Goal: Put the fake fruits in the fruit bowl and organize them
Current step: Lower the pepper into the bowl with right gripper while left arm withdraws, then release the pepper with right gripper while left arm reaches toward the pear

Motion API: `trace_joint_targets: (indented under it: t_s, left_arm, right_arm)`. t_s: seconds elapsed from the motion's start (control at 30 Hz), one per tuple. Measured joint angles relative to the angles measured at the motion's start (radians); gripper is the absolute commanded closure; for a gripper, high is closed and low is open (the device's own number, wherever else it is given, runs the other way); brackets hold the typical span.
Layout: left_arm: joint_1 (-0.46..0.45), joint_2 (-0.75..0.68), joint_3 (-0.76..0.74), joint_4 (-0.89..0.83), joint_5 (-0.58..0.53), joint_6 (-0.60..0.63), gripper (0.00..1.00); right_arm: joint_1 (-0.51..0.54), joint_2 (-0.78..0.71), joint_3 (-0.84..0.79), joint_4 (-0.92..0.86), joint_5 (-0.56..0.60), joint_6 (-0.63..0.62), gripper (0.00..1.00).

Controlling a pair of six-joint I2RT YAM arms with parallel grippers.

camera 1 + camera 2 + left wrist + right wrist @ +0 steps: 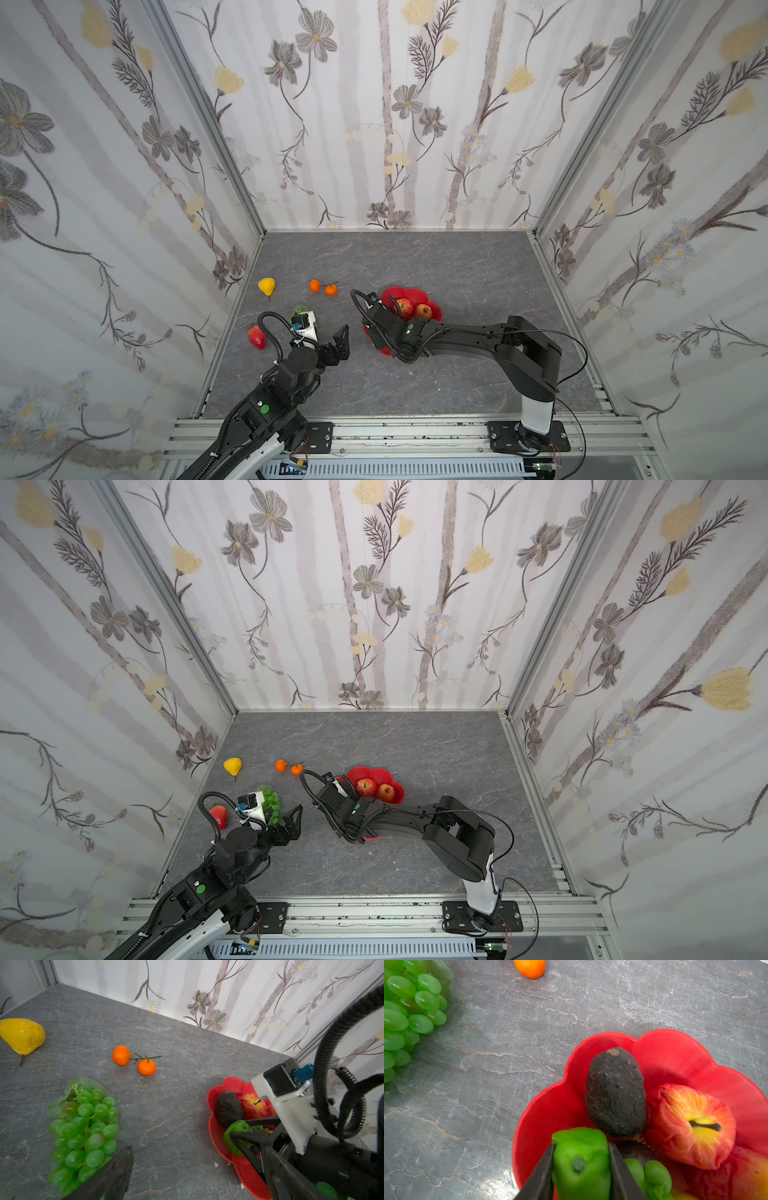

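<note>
Presently listed by descending size.

- Bench (457,270): grey veined slab that carries every item.
- Fruit bowl (675,1053): red scalloped dish right of centre, partly hidden under the right arm in both top views. It is part filled, so the task looks roughly midway.
- Left gripper (329,338): fingers spread wide and empty, just beside the grape bunch, probably lined up to take it.
- Right gripper (581,1147): fingers closed partway and clamping the green fruit low inside the bowl near its rim, seemingly to seat it beside the avocado. Whether the fruit already rests on the dish cannot be told.
- Grape bunch (85,1126): long and green, lying on the bench well apart from the bowl.
- Yellow pear (22,1035): on its side near the left wall, outside the bowl.
- Avocado (615,1093): in the bowl, touching a red apple (691,1126).
- Red fruit (257,336): on the bench by the left wall.
- Green fruit (581,1169): pinched at its sides.
- Two tangerines (146,1067): joined by a twig, on the bench between pear and bowl.
</note>
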Motion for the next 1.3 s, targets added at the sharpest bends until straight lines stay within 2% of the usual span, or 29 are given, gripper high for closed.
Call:
trace_joint_targets:
  t_s: [0.63, 0.9, 1.0, 1.1, 1.3]
  left_arm:
    - [0.010, 0.000, 0.000, 0.000, 0.008, -0.003, 0.01]
    - [0.021, 0.020, 0.003, -0.002, 0.013, -0.012, 0.01]
    - [0.037, 0.055, 0.035, -0.012, 0.017, -0.016, 0.01]
    - [0.063, 0.118, 0.101, -0.040, 0.014, -0.018, 0.01]
    - [0.224, 0.353, 0.261, -0.098, 0.069, -0.027, 0.01]
  right_arm:
    - [0.012, 0.020, 0.009, -0.007, 0.003, -0.014, 0.50]
    - [0.013, -0.043, 0.010, -0.015, -0.004, -0.025, 0.43]
    - [0.013, -0.109, -0.005, -0.031, -0.011, -0.040, 0.39]
    - [0.014, -0.236, -0.068, -0.031, -0.023, -0.062, 0.35]
    - [-0.007, -0.507, -0.230, -0.016, 0.007, -0.098, 0.28]
